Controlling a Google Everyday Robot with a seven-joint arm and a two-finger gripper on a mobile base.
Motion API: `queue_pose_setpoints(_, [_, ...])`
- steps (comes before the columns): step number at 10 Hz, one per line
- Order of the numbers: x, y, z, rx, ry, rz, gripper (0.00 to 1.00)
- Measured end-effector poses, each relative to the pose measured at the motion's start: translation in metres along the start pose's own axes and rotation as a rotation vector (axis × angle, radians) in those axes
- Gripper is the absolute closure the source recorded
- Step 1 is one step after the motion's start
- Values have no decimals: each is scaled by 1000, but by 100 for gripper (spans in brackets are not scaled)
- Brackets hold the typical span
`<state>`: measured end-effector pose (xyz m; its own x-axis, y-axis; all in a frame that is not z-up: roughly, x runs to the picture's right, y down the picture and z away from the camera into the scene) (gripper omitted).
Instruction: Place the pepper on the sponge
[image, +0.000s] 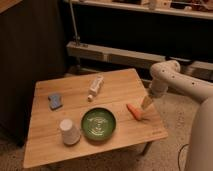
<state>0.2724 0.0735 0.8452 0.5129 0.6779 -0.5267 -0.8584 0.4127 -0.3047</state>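
Observation:
The orange-red pepper (134, 111) lies on the wooden table (120, 85) near its right edge, pointing down and to the right. My gripper (146, 103) hangs just above and to the right of it, at the end of the white arm that reaches in from the right. I cannot tell whether it touches the pepper. The blue sponge (55, 100) lies flat at the table's left side, far from the gripper, with nothing on it.
A green plate (99, 123) sits at the front middle, between pepper and sponge. An upturned white cup (69, 131) stands left of the plate. A white tube (95, 87) lies behind the plate. Dark shelving stands behind the table.

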Motion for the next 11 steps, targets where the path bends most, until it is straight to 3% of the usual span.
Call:
queue_pose_setpoints(5, [-22, 16, 16, -25, 0, -2, 20])
queue_pose_setpoints(8, [-48, 38, 27, -41, 2, -16, 20])
queue_pose_setpoints(11, [-56, 54, 36, -62, 11, -23, 20])
